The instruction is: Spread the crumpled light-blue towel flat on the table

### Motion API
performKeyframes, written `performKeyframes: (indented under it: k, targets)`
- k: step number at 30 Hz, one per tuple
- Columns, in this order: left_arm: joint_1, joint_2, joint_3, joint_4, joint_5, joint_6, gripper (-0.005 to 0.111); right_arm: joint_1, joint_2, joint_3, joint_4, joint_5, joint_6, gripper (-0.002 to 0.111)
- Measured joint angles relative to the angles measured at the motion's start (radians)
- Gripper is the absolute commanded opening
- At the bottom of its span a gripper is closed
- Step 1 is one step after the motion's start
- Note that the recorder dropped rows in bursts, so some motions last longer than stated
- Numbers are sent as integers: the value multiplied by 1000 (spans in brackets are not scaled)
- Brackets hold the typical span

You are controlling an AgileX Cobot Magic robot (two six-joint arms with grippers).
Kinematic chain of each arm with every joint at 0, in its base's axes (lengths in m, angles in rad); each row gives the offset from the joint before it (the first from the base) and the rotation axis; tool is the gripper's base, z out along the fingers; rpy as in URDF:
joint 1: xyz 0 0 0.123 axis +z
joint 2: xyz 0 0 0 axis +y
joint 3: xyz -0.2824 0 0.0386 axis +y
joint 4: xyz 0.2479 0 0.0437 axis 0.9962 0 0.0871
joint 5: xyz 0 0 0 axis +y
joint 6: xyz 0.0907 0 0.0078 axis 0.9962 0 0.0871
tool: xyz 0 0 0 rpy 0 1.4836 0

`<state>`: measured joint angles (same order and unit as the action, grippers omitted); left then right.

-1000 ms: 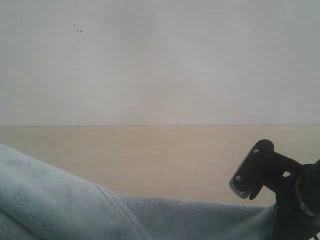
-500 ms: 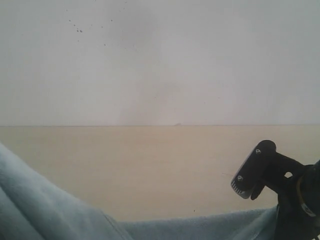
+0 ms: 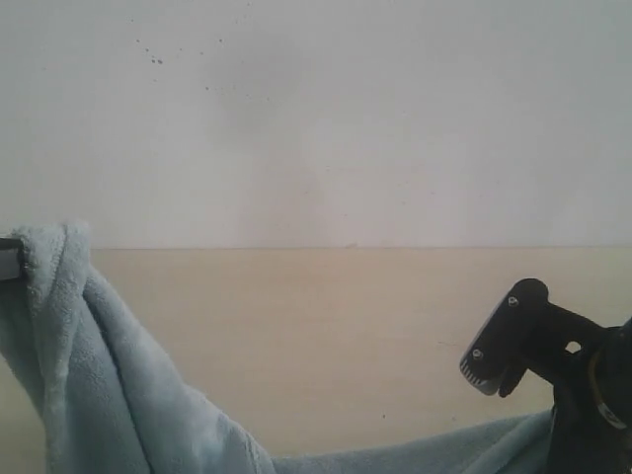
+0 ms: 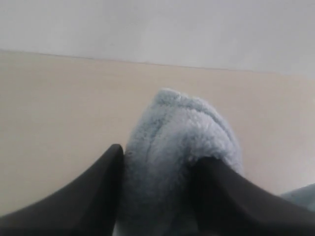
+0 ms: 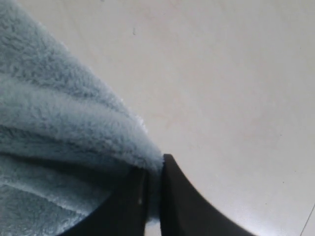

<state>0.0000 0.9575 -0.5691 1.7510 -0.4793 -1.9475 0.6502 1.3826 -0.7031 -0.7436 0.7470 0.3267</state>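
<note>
Your left gripper [image 4: 161,156] is closed on a thick, bunched wad of the towel [image 4: 179,128]. Its dark jaws press into the pile from either side, and the fluffy hump rises between them. Your right gripper [image 5: 155,167] is narrowed almost to nothing and pinches a thin edge of the same pale blue cloth.

In the exterior view, the left gripper [image 3: 8,262] sits at the left edge of the picture, raised well above the table [image 3: 326,336]. The towel [image 3: 109,375] drapes over it and falls in long folds. From there the cloth sags in a low curve along the bottom of the picture to the right gripper [image 3: 494,346], which is lower, near the right edge. The sag runs out of the picture, so you cannot tell whether it touches the wood. Behind the table is a plain white wall [image 3: 346,118].

The step in hand looks like stretching the towel before laying it down. To do it well:

- Draw the two grippers apart until the sag is taken up, but stop short of tugging the thin right-hand edge out of its pinch.
- Bring both ends to the same height.
- Lower them together so the hanging middle meets the table first and the cloth rolls out flat.

The left hold is a wad and not a clean corner, so expect a fold there. You will probably need to regrip it.
</note>
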Motion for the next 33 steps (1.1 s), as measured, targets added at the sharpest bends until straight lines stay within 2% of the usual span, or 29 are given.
performKeyframes:
  k: [2, 6, 8, 10, 13, 15, 20, 24, 27, 33]
  targets:
    - [0, -3, 0, 0, 78, 67, 41, 0, 0, 0, -1, 0, 0, 7]
    - [1, -58, 5, 0, 101, 192, 41, 0, 0, 0, -33, -26, -1, 7]
    - [0, -83, 31, 0, 174, 236, 44, 0, 0, 0, -76, -39, 4, 7]
    - [1, -103, 61, 0, 247, 268, 46, 0, 1, 0, -176, -34, 39, 7]
    - [1, -127, 113, 0, 286, 339, 46, -14, 1, 0, -401, 17, 165, 7]
    - [0, -144, 151, 0, 336, 384, 46, -35, 1, 0, -476, 65, 212, 7]
    - [-3, -162, 245, -3, 620, 429, 46, -101, -15, 0, -437, 81, 256, 7]
    - [-41, -164, 272, -151, 827, 562, 45, -121, -37, 0, -398, 61, 263, 7]
    - [-77, -185, 263, -222, 932, 672, 45, -121, -54, 0, -389, 47, 263, 7]
    - [-113, -271, 234, -333, 1075, 731, 45, -121, -91, 0, -368, 24, 263, 7]
